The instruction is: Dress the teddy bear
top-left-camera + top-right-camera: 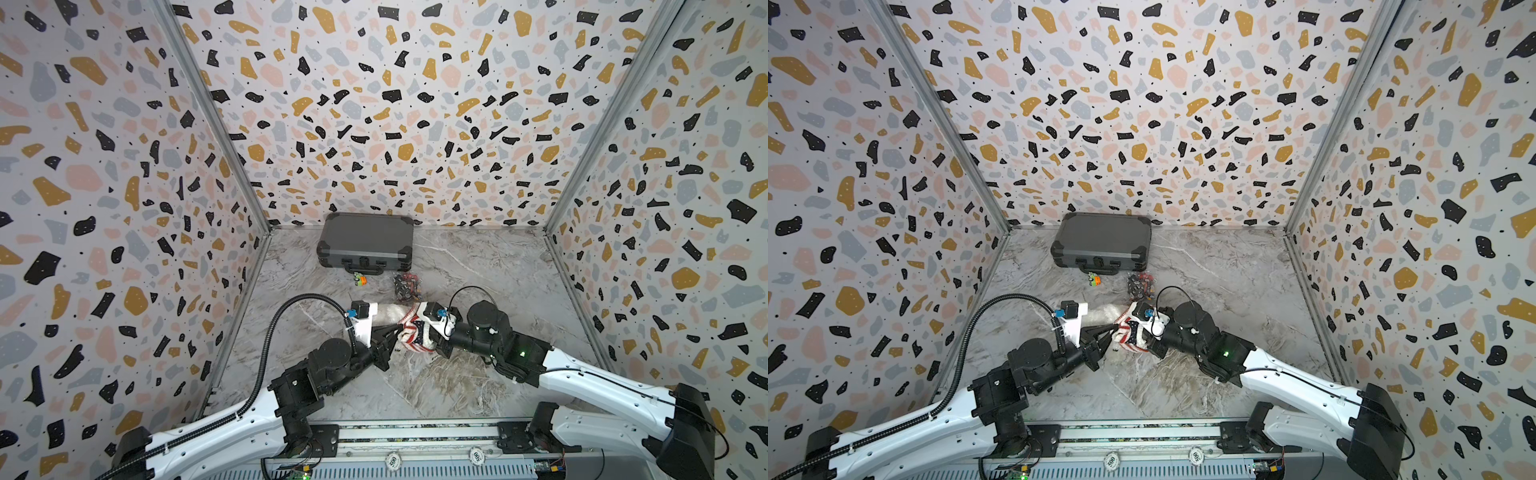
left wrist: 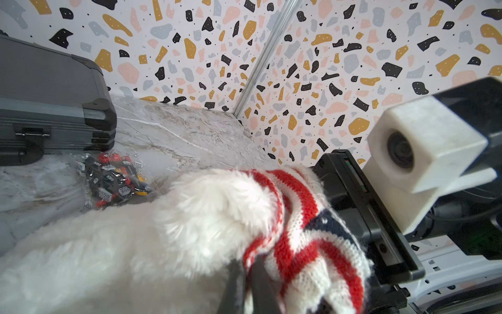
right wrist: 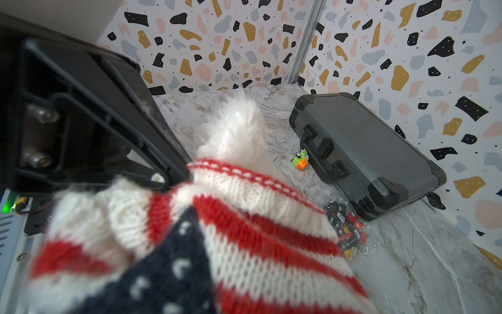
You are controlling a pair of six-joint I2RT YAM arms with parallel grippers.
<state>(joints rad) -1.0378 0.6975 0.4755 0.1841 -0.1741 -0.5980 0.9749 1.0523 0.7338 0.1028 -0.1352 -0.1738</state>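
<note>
Nearest the rig, the left pincer (image 1: 399, 331) is clenched on the hem of the sweater (image 1: 415, 332), its fingers (image 2: 244, 285) pinching the knit against white fur. Facing it, the right pincer (image 1: 431, 335) is clenched too, seemingly on the sweater's other side, though its tips are buried in the knit. Between them the bear (image 1: 388, 312) is held up well above mid-table (image 1: 415, 386), with the striped sweater bunched over one end and most of the fur bare. The step appears to be drawing the sweater along the body. Next, both grips likely need to pull together toward the bare end without slipping. Beyond lie a brick bag (image 1: 407, 286) and a toy car (image 1: 358, 279), then a case (image 1: 365, 241) by the back wall.
</note>
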